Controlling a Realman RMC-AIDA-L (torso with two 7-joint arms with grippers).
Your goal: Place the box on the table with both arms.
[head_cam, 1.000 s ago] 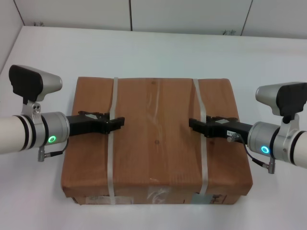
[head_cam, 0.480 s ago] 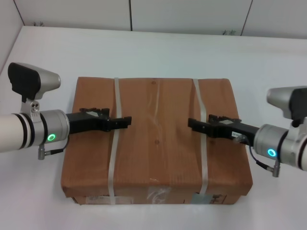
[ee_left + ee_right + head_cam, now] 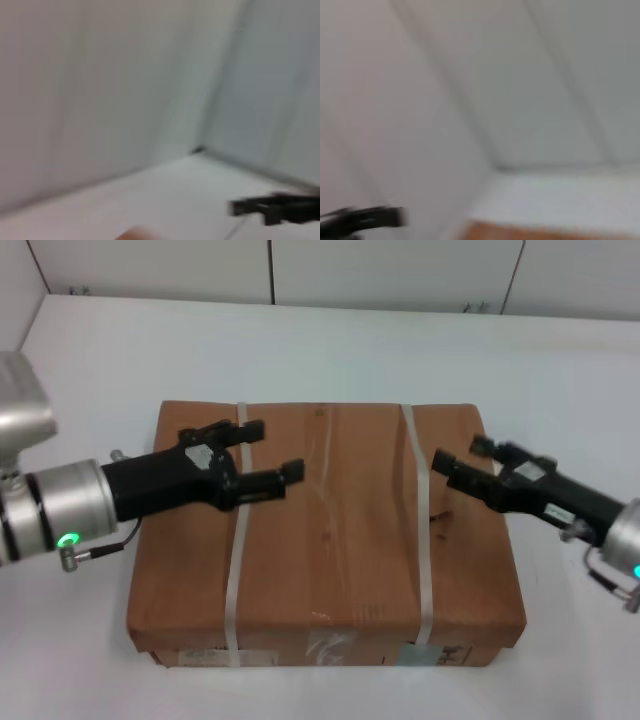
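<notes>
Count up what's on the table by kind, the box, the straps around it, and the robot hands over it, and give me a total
Boxes: 1, the brown box resting on the table
White straps: 2, left strap, right strap
Robot hands: 2, left hand, right hand, both open above the box
Total: 5

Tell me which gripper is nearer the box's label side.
Right, marginally. The right gripper is over the box by its right strap; the left gripper is over its left strap, slightly farther from the labels.

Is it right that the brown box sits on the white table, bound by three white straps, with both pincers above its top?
Not quite: the head view shows two white straps, not three. The box does sit on the table, with the left pincer and right pincer above its top.
</notes>
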